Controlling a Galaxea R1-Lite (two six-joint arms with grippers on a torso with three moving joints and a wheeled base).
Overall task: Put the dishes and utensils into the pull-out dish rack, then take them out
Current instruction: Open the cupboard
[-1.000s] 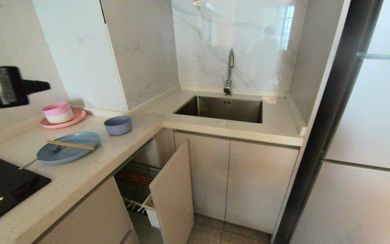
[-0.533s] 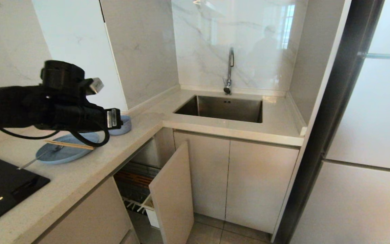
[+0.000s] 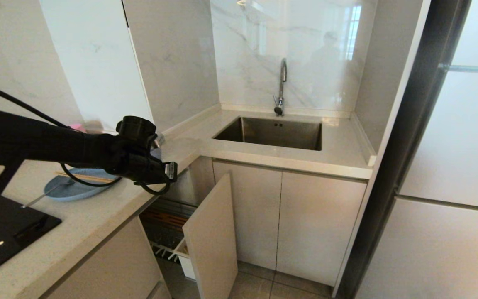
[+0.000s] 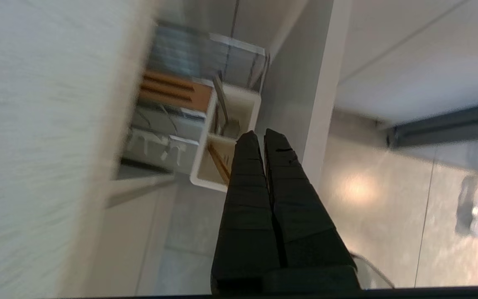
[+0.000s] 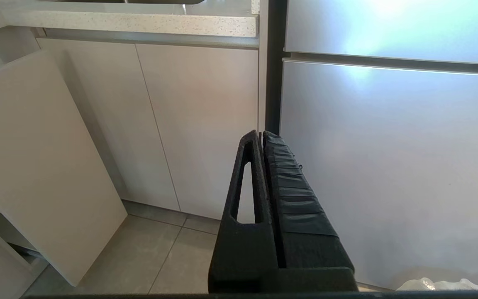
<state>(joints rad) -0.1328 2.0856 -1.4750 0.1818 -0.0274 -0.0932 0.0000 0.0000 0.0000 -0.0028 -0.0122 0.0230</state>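
Reaching out past the countertop (image 3: 98,216) edge, the left gripper (image 4: 259,135) is seen with its fingers pressed together and nothing held, above the pull-out dish rack (image 3: 168,232), whose white utensil cup (image 4: 239,112) lies just beyond the fingertips; the pale-blue plate (image 3: 69,189) rests on the counter with the chopsticks (image 3: 83,177) laid across it. The right gripper (image 5: 262,135) is parked low before the cabinet doors, likewise closed and empty.

The sink (image 3: 272,133) is brushed steel under a glossy chrome faucet (image 3: 281,85), set in a matt speckled stone countertop (image 3: 98,211). Left of the sink, a matt blue plate (image 3: 77,189) carries pale wooden chopsticks (image 3: 87,177); the wall (image 3: 288,41) behind is glossy marble.
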